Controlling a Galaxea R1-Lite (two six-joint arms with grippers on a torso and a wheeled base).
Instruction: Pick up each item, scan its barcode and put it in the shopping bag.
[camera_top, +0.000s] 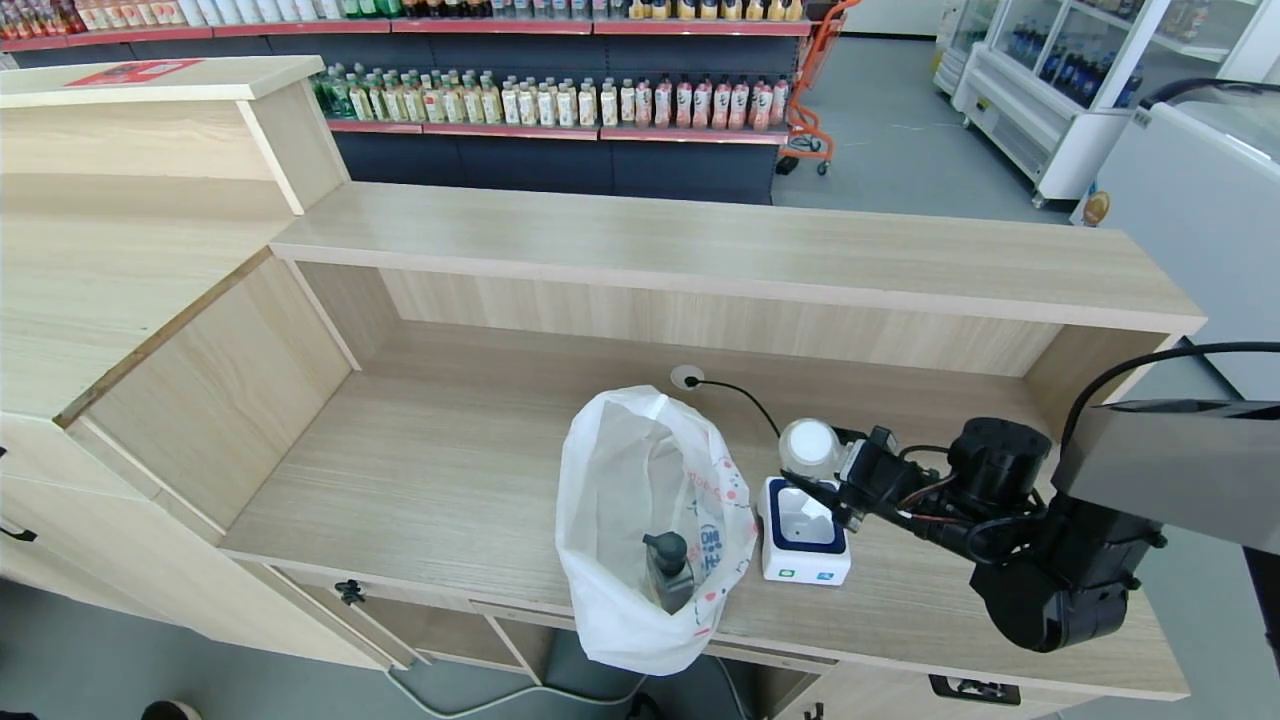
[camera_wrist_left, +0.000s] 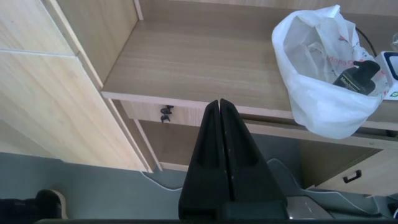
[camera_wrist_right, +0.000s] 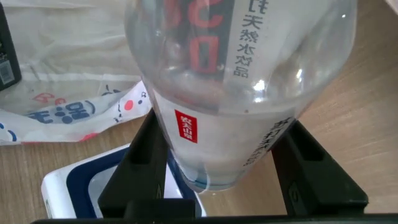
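The right gripper (camera_top: 838, 470) is clenched on a clear bottle (camera_top: 808, 446), one finger on each side of the body; the bottle hangs just above the scanner (camera_top: 803, 532), apart from it. The scanner stands on the tabletop (camera_top: 430, 470), just beside the shopping bag (camera_top: 640, 470) on the robot's right. The bag sits open at the tabletop's front edge, its lower part drooping over the edge; a dark pump bottle (camera_top: 668, 570) lies inside it. The left gripper (camera_wrist_left: 219, 109) is pressed shut on nothing, in front of and above the tabletop's edge, well apart from the bag.

Step in hand, as judged: scan of the bottle's barcode, with bagging to follow.

Procedure for a clean scan:
- The right wrist view shows the label's printed face but no barcode; turn the wrist until the code faces the scanner's window.
- Hold the bottle level and steady over the window; the clear curved wall may throw glare, so a slight tilt should help.
- Do not touch the scanner; it looks light and could slide toward the bag.
- Keep the grip firm; the wall is smooth and the liquid adds weight.
- For the transfer, lift clear of the bag's rim first; lower into the open mouth beside the pump bottle, then release.
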